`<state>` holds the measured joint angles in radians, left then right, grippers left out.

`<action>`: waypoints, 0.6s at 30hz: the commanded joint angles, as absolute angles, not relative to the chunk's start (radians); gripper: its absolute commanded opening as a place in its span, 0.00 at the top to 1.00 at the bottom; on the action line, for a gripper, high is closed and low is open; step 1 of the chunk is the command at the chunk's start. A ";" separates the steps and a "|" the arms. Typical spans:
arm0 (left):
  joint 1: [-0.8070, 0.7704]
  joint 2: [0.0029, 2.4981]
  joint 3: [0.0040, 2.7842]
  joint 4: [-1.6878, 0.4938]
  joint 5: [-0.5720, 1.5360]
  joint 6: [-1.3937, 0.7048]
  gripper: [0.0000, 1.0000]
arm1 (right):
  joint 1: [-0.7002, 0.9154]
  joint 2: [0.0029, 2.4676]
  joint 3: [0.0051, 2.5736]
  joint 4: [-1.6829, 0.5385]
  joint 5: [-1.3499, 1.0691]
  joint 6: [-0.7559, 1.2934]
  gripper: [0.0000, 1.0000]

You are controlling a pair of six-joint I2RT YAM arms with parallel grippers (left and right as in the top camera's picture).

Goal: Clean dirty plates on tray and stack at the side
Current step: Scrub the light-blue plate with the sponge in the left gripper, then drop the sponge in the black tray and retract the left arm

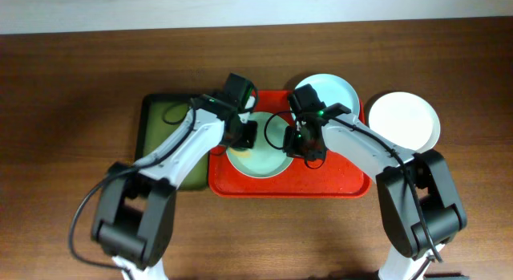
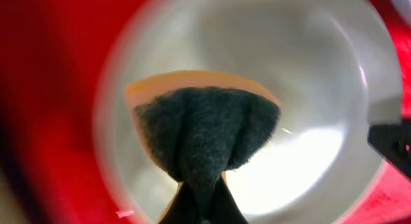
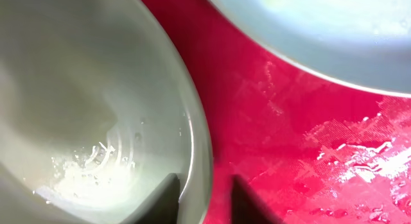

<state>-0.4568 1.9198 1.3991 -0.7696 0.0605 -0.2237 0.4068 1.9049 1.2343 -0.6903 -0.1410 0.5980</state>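
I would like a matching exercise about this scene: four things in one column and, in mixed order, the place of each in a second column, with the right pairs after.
Things
1. mint-green plate
2. pale blue plate
3. white plate
4. sponge

Places
A. on the table, right of the red tray
B. held in the left claw
C. at the far right corner of the tray
D. in the left half of the tray, under the sponge

Pairs: 1-D, 2-C, 3-A, 4-B
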 commanded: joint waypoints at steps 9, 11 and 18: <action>-0.132 1.869 1.391 -0.875 -0.168 -0.215 1.00 | 0.412 1.907 1.248 -0.688 -0.150 0.600 0.51; -0.098 1.875 1.346 -0.837 -0.168 -0.214 1.00 | 0.412 1.907 1.248 -0.688 -0.150 0.600 0.52; -0.095 1.885 1.221 -0.670 -0.166 -0.215 0.73 | 0.412 1.907 1.248 -0.688 -0.150 0.600 0.53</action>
